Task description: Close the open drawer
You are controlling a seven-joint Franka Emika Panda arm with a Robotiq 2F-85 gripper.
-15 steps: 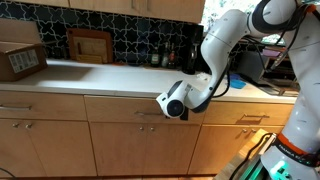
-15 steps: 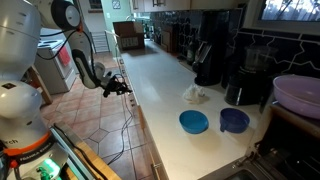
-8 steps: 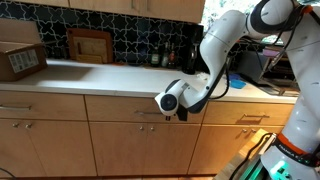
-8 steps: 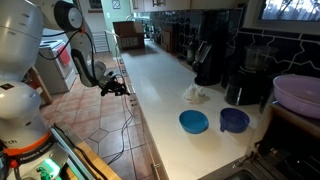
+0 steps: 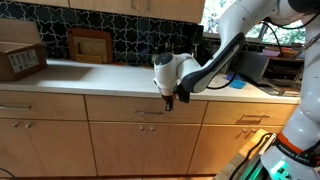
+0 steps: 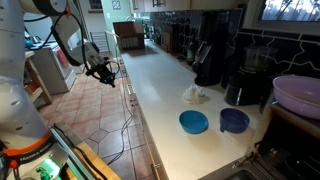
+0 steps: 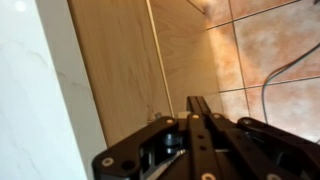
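Since 0.5 s ago: gripper [image 5: 168, 101] raised, turned tips-down | fingers [image 7: 199, 112] together, holding nothing | drawer [image 5: 130, 107] front flush | tips beside countertop [image 5: 100, 75] edge; floor [image 6: 90, 115] open.

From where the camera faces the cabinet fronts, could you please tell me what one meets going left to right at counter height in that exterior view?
Cardboard box → wooden tray leaning on the tiled wall → claw → blue bowl.
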